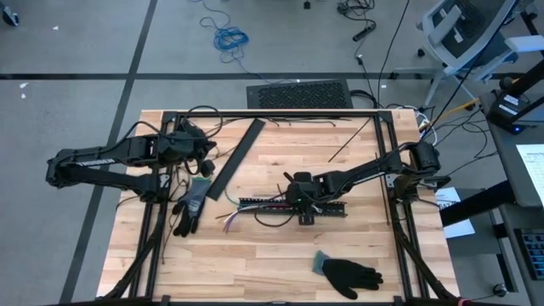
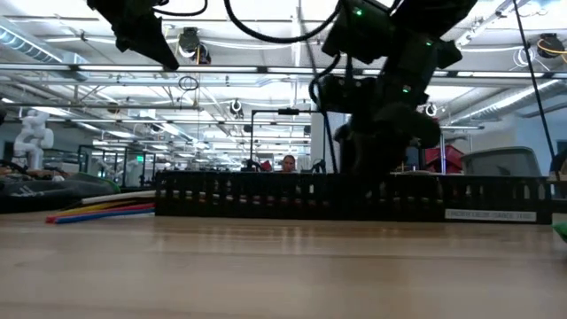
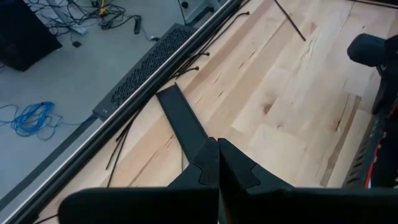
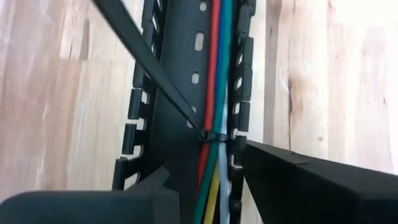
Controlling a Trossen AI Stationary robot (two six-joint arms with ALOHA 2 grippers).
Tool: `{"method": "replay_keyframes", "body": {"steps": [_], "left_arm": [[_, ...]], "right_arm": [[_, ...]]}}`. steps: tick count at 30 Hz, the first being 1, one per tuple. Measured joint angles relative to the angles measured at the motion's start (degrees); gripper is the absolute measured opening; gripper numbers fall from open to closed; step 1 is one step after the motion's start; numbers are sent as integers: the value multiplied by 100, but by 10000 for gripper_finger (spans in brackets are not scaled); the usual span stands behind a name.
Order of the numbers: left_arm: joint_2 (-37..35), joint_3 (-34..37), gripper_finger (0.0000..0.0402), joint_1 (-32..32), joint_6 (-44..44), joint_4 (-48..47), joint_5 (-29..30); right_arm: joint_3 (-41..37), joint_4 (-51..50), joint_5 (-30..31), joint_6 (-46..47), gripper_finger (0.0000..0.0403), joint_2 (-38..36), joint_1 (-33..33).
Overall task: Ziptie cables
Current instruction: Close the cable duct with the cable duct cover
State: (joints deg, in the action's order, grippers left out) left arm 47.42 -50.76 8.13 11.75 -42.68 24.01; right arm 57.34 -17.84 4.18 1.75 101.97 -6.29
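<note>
The cables (image 4: 216, 74), red, green, yellow, blue and white, lie lengthwise in a black slotted duct (image 1: 293, 206) at mid-table. Their loose ends (image 2: 106, 211) stick out of its left end. A black zip tie (image 4: 211, 134) circles the bundle, and its tail (image 4: 137, 43) slants away. My right gripper (image 4: 211, 171) points steeply down over the duct, partly closed, with one finger on each side of the bundle just short of the tie. My left gripper (image 3: 217, 163) is shut and hangs above the table's far left part, holding nothing. My right gripper has its fingers (image 4: 292, 174) astride the cable bundle inside the duct, coming from above and lying across it. I cannot tell whether they touch the cables or the duct's walls.
A flat black cover strip (image 1: 238, 157) lies slanted at the far left, beside my left gripper. One black glove (image 1: 191, 206) lies at the left and another (image 1: 348, 274) near the front edge. Loose black zip ties (image 1: 297, 121) lie along the far edge.
</note>
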Motion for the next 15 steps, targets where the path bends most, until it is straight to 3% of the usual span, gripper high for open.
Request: {"method": "replay_keyframes", "body": {"steps": [15], "left_arm": [[0,-2,0,-1,-2,-50,-4]], "right_arm": [[1041,-42,24,35,110,660,-18]]}}
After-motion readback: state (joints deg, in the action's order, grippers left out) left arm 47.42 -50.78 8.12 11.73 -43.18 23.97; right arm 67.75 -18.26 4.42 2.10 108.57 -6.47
